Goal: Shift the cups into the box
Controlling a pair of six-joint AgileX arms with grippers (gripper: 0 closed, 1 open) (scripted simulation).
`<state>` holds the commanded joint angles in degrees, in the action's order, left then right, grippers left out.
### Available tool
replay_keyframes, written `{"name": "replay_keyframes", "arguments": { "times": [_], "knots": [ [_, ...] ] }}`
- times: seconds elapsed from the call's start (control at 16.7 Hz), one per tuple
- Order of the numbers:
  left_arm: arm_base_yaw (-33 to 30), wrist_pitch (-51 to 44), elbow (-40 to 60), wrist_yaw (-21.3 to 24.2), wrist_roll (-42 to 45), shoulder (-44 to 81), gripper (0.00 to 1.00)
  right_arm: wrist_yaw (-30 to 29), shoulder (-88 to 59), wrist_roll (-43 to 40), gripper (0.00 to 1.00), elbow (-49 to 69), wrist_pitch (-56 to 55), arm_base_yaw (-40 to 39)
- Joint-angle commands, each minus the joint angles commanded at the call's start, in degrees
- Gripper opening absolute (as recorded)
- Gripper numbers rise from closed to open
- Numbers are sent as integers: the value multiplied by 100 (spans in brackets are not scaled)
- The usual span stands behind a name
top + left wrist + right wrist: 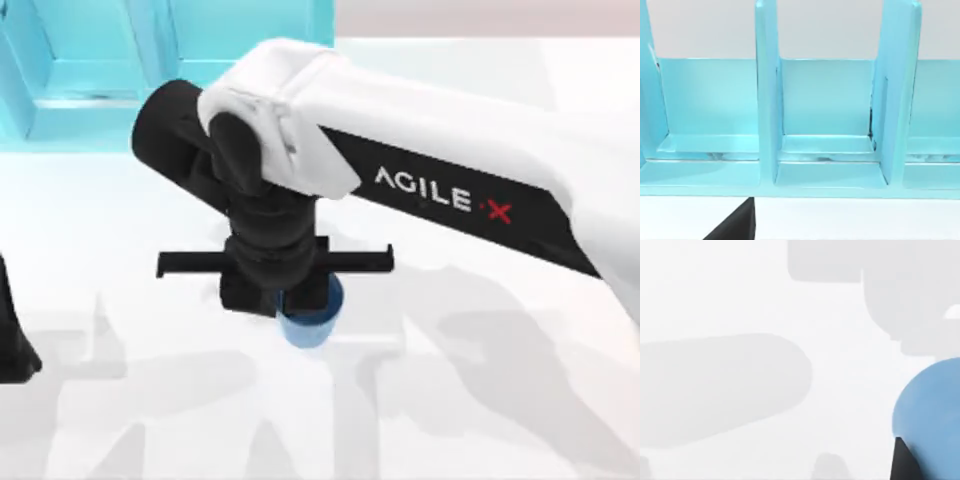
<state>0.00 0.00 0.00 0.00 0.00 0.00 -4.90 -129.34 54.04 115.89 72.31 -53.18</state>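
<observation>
Roughly mid-table: right gripper (300,300) pointing down over the blue cup (312,322)
Jaws: around the cup's upper part; grip state cannot tell
Cup axis: appears upright, rim hidden under the gripper
Surroundings: turquoise box (90,70) at the table's (480,400) top left, dividers (767,90) forming compartments
Left arm (12,340): parked at the left edge

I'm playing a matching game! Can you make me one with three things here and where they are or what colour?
Things:
1. blue cup
2. box
3. left arm

Clues:
A. turquoise, with dividers, top view's upper left corner
B. black, at the top view's left edge
C. under the right gripper, mid-table

Pairs: 1-C, 2-A, 3-B
</observation>
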Motion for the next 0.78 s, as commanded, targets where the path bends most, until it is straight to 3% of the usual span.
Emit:
{"name": "replay_keyframes", "arguments": {
  "times": [0.24,0.6,0.78],
  "knots": [
    [0,0,0,0,0,0,100,25,816,-265,0,-692,175,254],
    [0,0,0,0,0,0,100,21,855,-300,0,-726,190,267],
    [0,0,0,0,0,0,100,39,959,-670,0,-781,220,637]
  ]
}}
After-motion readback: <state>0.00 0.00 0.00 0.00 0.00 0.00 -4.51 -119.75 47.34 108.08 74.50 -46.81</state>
